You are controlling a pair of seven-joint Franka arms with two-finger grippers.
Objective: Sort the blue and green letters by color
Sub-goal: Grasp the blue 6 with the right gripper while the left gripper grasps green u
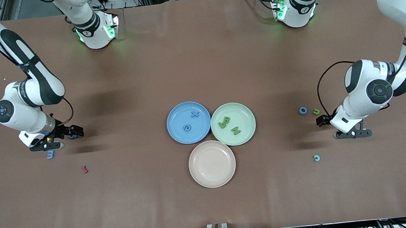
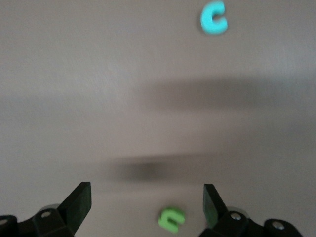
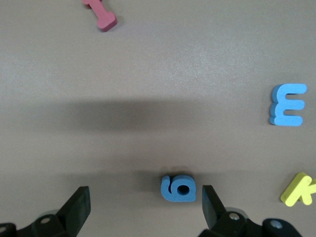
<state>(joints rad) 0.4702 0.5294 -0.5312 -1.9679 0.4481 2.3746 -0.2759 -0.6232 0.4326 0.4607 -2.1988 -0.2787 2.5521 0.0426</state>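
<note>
Front view: both arms bend low over the table ends; the left tool (image 1: 323, 120) hovers by the green u (image 1: 316, 111). Left wrist view: fingers wide, u (image 2: 171, 218) between them. Right wrist view: right tool (image 3: 145, 207) wide, blue 9 (image 3: 178, 188) between its fingers.

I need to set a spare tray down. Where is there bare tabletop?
The brown tabletop is bare between the robot bases and the blue plate and green plate, and again nearer the camera than the pink plate. Both table ends are crowded with grippers and scattered foam letters.

High front camera; wrist cameras face tabletop closely.
</note>
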